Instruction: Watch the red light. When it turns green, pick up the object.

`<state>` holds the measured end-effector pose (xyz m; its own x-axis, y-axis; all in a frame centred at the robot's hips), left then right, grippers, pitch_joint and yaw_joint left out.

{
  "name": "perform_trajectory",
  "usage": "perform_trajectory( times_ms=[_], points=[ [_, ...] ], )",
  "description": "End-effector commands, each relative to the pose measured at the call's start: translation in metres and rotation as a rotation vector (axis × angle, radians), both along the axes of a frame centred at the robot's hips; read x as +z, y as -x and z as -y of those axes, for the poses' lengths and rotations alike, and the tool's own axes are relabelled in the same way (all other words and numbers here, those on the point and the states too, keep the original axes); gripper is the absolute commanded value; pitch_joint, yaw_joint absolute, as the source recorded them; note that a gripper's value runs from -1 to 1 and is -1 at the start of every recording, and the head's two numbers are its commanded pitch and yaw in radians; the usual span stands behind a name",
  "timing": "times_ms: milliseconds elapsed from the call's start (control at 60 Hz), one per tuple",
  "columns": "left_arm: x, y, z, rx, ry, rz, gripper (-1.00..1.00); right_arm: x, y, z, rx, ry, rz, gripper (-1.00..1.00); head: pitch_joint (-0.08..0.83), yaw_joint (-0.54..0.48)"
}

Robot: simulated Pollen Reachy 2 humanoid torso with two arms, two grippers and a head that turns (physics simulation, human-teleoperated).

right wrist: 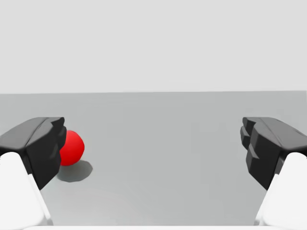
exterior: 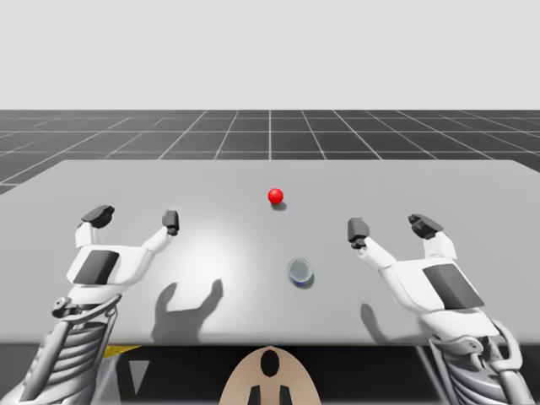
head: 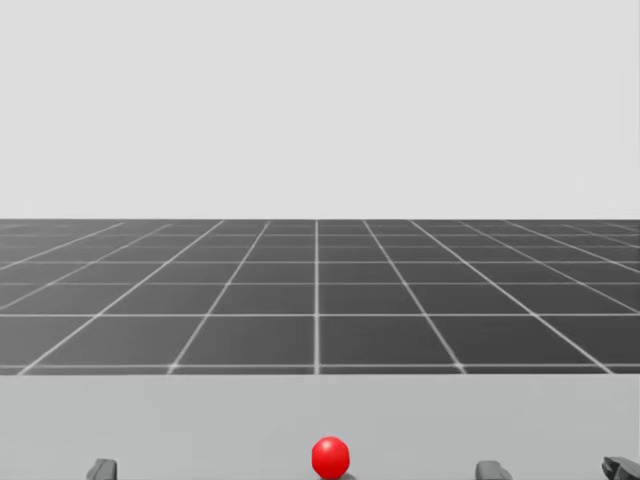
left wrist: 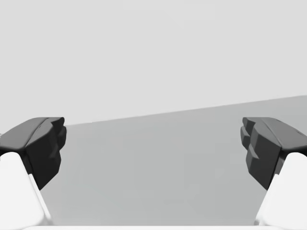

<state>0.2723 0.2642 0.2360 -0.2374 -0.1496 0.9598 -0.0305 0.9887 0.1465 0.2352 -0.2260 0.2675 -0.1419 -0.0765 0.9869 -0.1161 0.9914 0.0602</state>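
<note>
A red ball-shaped light (exterior: pixel 276 196) sits on the grey table (exterior: pixel 253 245) past its middle; the head view catches the same light (head: pixel 331 457) low down, and in the right wrist view the light (right wrist: pixel 71 147) lies ahead, partly behind one finger. A small glassy round object (exterior: pixel 300 271) lies nearer me, right of centre. My left gripper (exterior: pixel 135 219) hovers open over the table's left part, with nothing between its fingers (left wrist: pixel 41 148). My right gripper (exterior: pixel 390 226) is open at the right, apart from the object, its fingers (right wrist: pixel 268 148) wide.
A dark gridded floor (head: pixel 316 300) stretches beyond the table's far edge. Bare table surface (left wrist: pixel 153 167) lies ahead of the left gripper. Shadows of both arms fall on the table near its front edge.
</note>
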Motion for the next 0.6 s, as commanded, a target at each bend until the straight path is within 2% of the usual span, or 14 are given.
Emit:
perform_trajectory(
  times_ms=[17, 33, 83, 217, 233, 283, 333, 417, 483, 600],
  points=[
    [0.0004, 0.0067, -0.0072, 0.018, 0.016, -0.013, -1.0, -0.0004, 0.0157, -0.0057, -0.018, -0.128, -0.045, -1.0, 0.017, -0.01],
    [0.0004, 0.0067, -0.0072, 0.018, 0.015, -0.013, -1.0, -0.0003, 0.0154, -0.0063, -0.025, -0.138, -0.038, -1.0, 0.017, 0.0],
    [0.0004, 0.0065, -0.0071, 0.018, 0.015, -0.013, -1.0, 0.0, 0.0153, -0.0056, -0.007, -0.124, -0.032, -1.0, 0.021, 0.0],
    [0.0002, 0.0063, -0.0065, 0.014, 0.013, -0.014, -1.0, 0.0022, 0.014, -0.0025, -0.015, -0.126, -0.033, -1.0, 0.071, 0.0],
    [0.0, 0.0062, -0.0062, 0.013, 0.011, -0.015, -1.0, 0.0023, 0.0138, -0.0029, -0.036, -0.102, -0.036, -1.0, 0.091, 0.0],
    [-0.0002, 0.0063, -0.0059, 0.012, 0.008, -0.016, -1.0, 0.0019, 0.0139, -0.0033, -0.044, -0.086, -0.025, -1.0, 0.116, 0.0],
    [-0.0003, 0.0063, -0.0055, 0.01, 0.006, -0.017, -1.0, 0.0018, 0.0138, -0.0028, -0.04, -0.096, -0.029, -1.0, 0.156, -0.01],
    [-0.0005, 0.0062, -0.0049, 0.008, 0.001, -0.021, -1.0, 0.0015, 0.0141, -0.0017, -0.028, -0.08, -0.033, -1.0, 0.227, -0.02],
    [-0.0004, 0.0063, -0.0044, 0.006, -0.001, -0.022, -1.0, 0.0023, 0.0139, 0.0002, -0.022, -0.104, -0.048, -1.0, 0.28, -0.02],
    [-0.0006, 0.0066, -0.0034, 0.002, -0.005, -0.022, -1.0, 0.0021, 0.0139, 0.0016, -0.023, -0.116, -0.056, -1.0, 0.355, -0.02]
  ],
)
